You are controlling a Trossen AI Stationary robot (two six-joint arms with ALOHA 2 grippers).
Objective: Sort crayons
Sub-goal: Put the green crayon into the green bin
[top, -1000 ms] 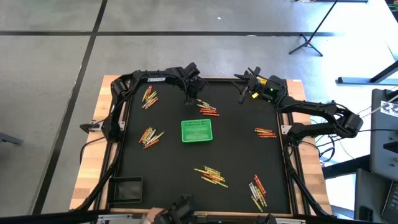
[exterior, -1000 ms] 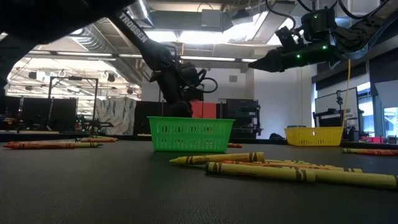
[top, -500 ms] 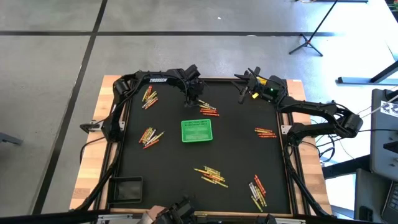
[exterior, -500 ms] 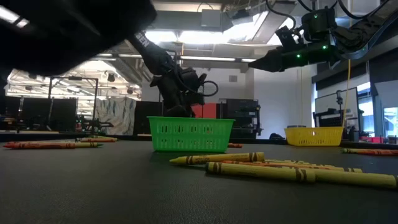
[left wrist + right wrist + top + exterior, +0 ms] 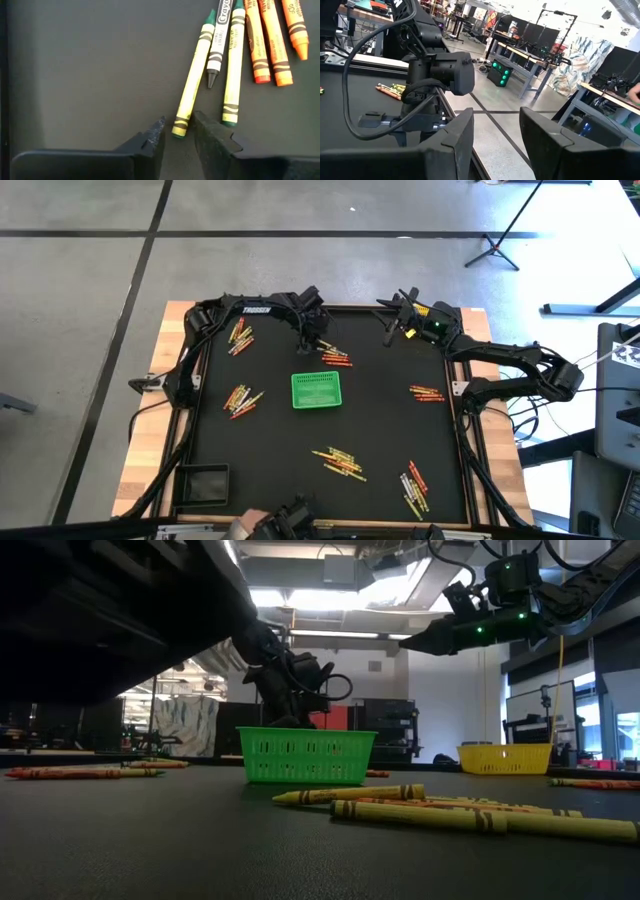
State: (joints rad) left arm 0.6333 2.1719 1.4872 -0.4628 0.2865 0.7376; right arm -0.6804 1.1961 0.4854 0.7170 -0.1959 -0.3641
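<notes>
only the left wrist view shows the left pincer (image 5: 177, 137) narrowly straddling a yellow-green crayon (image 5: 193, 82), fingers not touching.

1. Crayons lie flat on the black mat in six loose clusters, well apart from one another.
2. Far-left cluster (image 5: 239, 334): red, orange, yellow sticks, roughly parallel, slanted.
3. Mid-left cluster (image 5: 240, 399): red, yellow, green mix.
4. Far-centre cluster (image 5: 334, 356): up close it holds a yellow-green crayon with dark green tip (image 5: 193, 75), a grey one (image 5: 218, 42), a second green one (image 5: 233, 65) and three orange ones (image 5: 266, 42), side by side, some touching.
5. Right cluster (image 5: 427, 392): red and orange.
6. Near-centre cluster (image 5: 338, 462): yellow and red, fanned.
7. Near-right cluster (image 5: 414, 489): yellow, red, green.
</notes>
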